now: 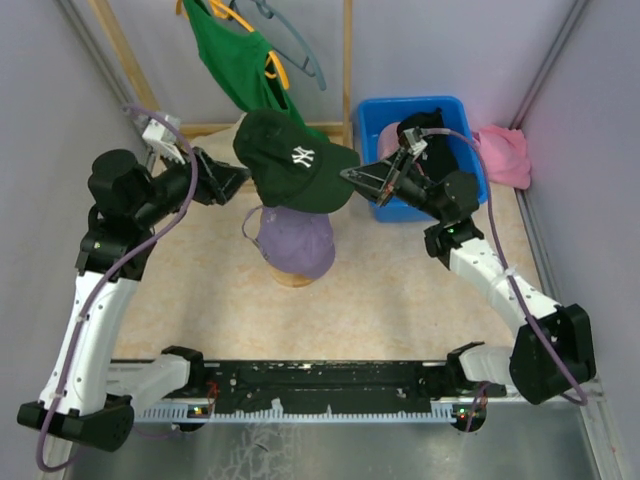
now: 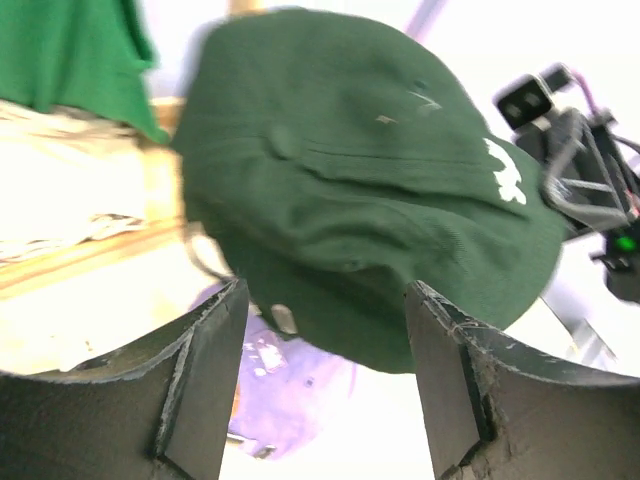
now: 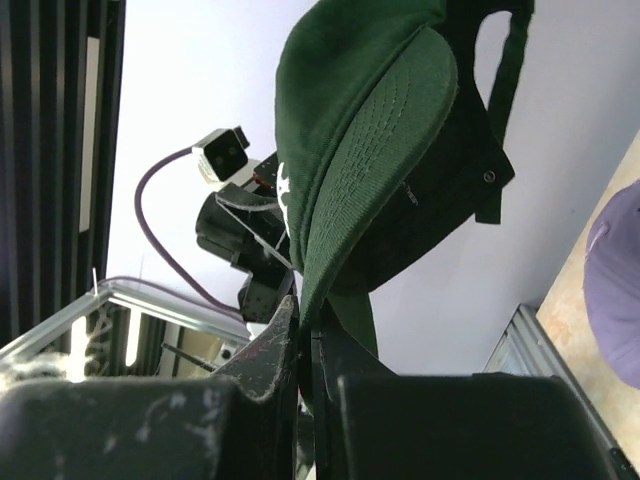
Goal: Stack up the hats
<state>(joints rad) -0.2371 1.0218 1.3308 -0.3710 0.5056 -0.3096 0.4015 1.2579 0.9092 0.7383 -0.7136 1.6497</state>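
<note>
A dark green-black cap (image 1: 295,160) with a white logo hangs in the air above a lavender cap (image 1: 295,240) that sits on a wooden stand. My right gripper (image 1: 352,176) is shut on the dark cap's brim (image 3: 370,150), the fingertips (image 3: 290,330) pinching its edge. My left gripper (image 1: 240,178) is open at the cap's left side; in the left wrist view the dark cap (image 2: 370,180) fills the space ahead of the spread fingers (image 2: 200,370), with the lavender cap (image 2: 290,390) below. A pink cap (image 1: 385,135) and a black cap (image 1: 432,128) lie in the blue bin (image 1: 470,110).
The blue bin stands at the back right, close behind my right wrist. A bright pink cloth (image 1: 503,155) lies right of it by the wall. A green shirt (image 1: 235,60) hangs on a wooden rack at the back. Grey walls close both sides.
</note>
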